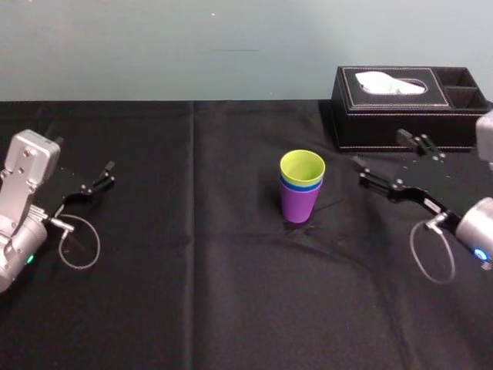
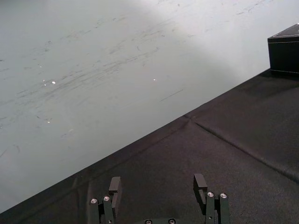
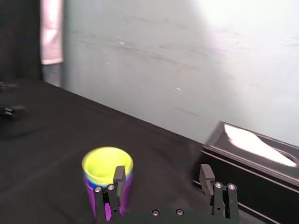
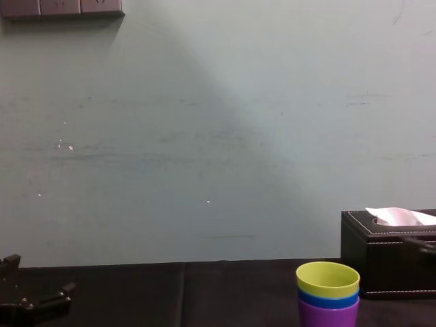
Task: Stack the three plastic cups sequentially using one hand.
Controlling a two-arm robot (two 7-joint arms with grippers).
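Head view, starting at the left: the left hand sits low over the black table near its left edge, fingers spread apart and holding nothing. The left wrist view shows the same wide gap between the fingers of this hand, with bare cloth beyond them.

Well to the right of that hand, about mid-table, the three cups stand upright as one nested stack. The purple cup rests on the table, the blue cup shows as a thin band above it, and the yellow-green cup sits innermost on top.

The stack lies between the two hands, nearer the right one and clear of both. The right hand hovers just to the stack's right, open and empty, its fingers pointing toward the cups. In the right wrist view the stack stands a little ahead of the parted fingers of this hand, untouched.

Beyond the right hand, at the back of the table, stands a black tissue box.
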